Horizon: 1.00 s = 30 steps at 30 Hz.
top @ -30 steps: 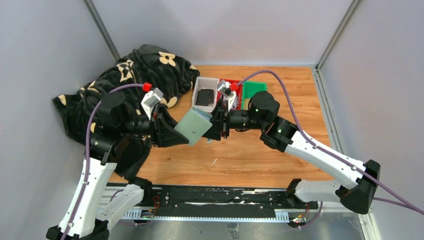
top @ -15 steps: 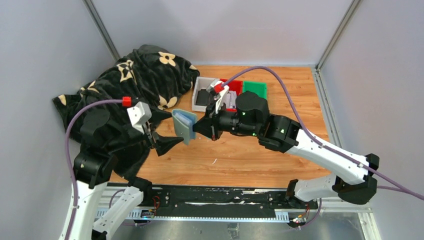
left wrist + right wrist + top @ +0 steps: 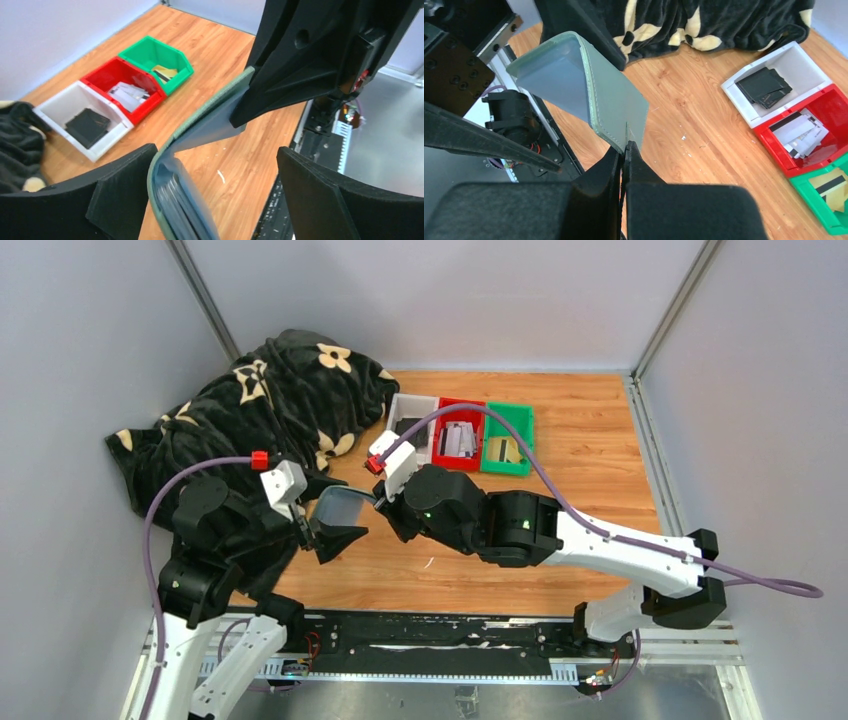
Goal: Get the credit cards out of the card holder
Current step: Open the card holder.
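Left pincer (image 3: 217, 156) spread wide, fingers flanking the card holder (image 3: 345, 505). Holder hangs part-open off the desk (image 3: 580, 440), near-left of the white bin (image 3: 412, 397). Right pincer (image 3: 624, 150) pressed together, pinching the holder's edge. Credit cards (image 3: 407, 428) lie in the white bin, more in the red bin (image 3: 462, 402) and green bin (image 3: 508, 406) to its right

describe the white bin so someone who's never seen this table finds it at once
On the wooden table, look to the far side, where three small open plastic bins sit in a row beside the black blanket with cream flowers. The white plastic bin is the end one nearest the blanket; it holds black cards, unlike the red bin and green bin.
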Available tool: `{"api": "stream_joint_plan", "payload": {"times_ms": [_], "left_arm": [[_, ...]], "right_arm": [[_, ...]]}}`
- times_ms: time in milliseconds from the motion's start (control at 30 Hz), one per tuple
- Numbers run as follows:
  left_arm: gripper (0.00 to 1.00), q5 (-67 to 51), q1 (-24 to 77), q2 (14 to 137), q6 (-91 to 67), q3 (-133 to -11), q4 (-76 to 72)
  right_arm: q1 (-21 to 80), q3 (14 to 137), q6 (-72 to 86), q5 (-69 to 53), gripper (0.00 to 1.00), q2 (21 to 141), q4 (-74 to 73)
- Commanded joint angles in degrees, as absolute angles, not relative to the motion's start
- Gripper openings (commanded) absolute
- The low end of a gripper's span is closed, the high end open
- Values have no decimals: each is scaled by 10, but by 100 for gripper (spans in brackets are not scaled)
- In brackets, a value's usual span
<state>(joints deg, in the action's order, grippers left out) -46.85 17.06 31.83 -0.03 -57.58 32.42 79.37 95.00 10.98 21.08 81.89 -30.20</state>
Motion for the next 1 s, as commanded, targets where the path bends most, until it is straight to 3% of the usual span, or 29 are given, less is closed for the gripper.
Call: {"api": "stream_joint_plan", "payload": {"times_ms": [0, 267, 500, 667, 867, 967], "left_arm": [[94, -430, 171, 292, 84, -584, 352], [95, -494, 171, 317, 264, -650, 516], [83, -502, 171, 334, 319, -665, 536], [74, -480, 171, 347, 253, -672, 484], [79, -506, 171, 325, 170, -651, 420], [73, -498, 171, 316, 193, -646, 427]], "right_arm": [[802, 964, 90, 265, 0, 800, -291], [794, 903, 75, 249, 0, 742, -264], [791, 880, 71, 204, 0, 716, -255], [791, 873, 77, 185, 0, 716, -254], [791, 862, 81, 178, 0, 712, -252], [791, 855, 80, 178, 0, 703, -246]]}}
